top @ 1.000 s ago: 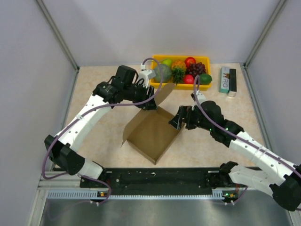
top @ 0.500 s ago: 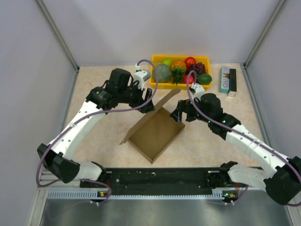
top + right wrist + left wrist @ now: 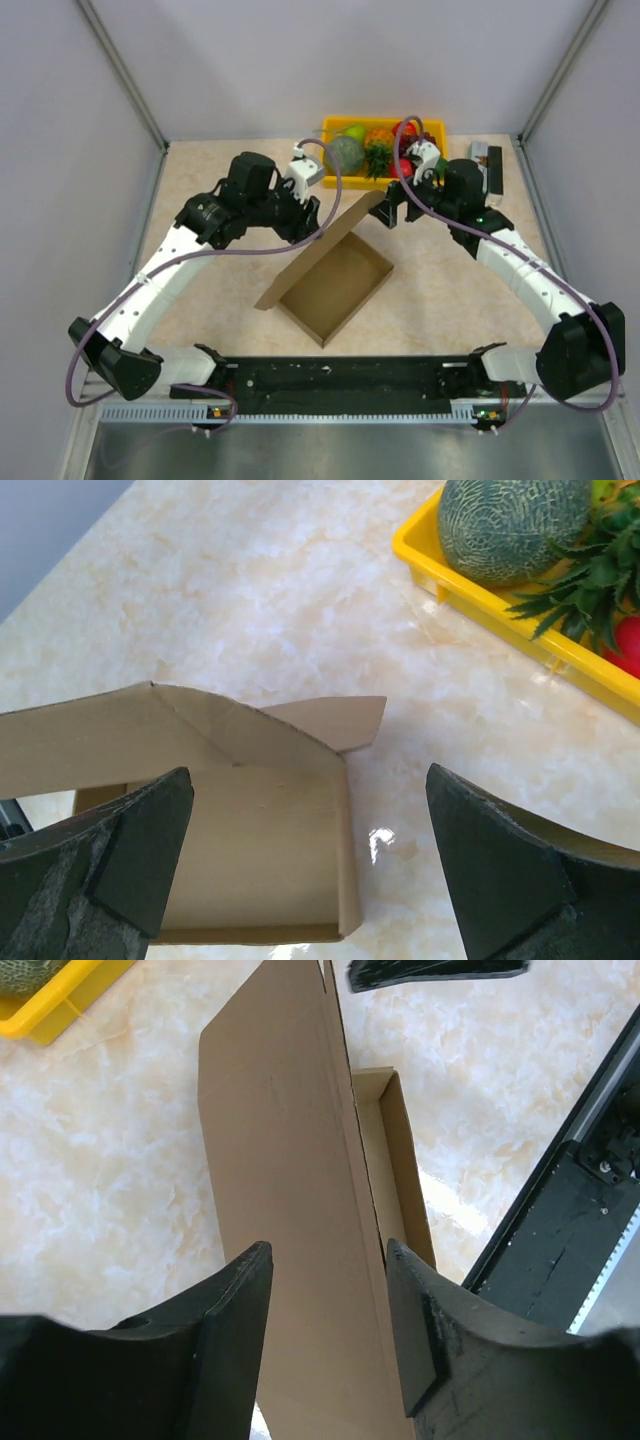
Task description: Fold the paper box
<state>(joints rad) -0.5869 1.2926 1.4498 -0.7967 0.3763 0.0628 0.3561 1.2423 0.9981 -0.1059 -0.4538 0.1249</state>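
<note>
The paper box point(image 3: 340, 290) is brown cardboard, an open shallow tray in mid-table with its long lid panel point(image 3: 330, 245) raised and leaning over it. My left gripper point(image 3: 308, 216) is open, just left of the lid's upper part. In the left wrist view the lid's outer face point(image 3: 280, 1160) fills the space beyond the open left gripper point(image 3: 328, 1252). My right gripper point(image 3: 392, 208) is open, wide, by the lid's far tip. In the right wrist view it point(image 3: 308, 773) hangs above the box's corner point(image 3: 250, 860) and a small pointed flap point(image 3: 335, 720).
A yellow fruit tray point(image 3: 432, 123) stands at the back, also in the right wrist view point(image 3: 440, 560) and the left wrist view point(image 3: 40, 1020). A small printed carton point(image 3: 482, 152) lies at the back right, partly behind my right arm. A black rail point(image 3: 340, 378) runs along the near edge.
The lid is still raised and leaning over the tray. My right gripper has moved back and up from the box's right wall to the lid's tip. My left gripper has shifted slightly along the lid.
</note>
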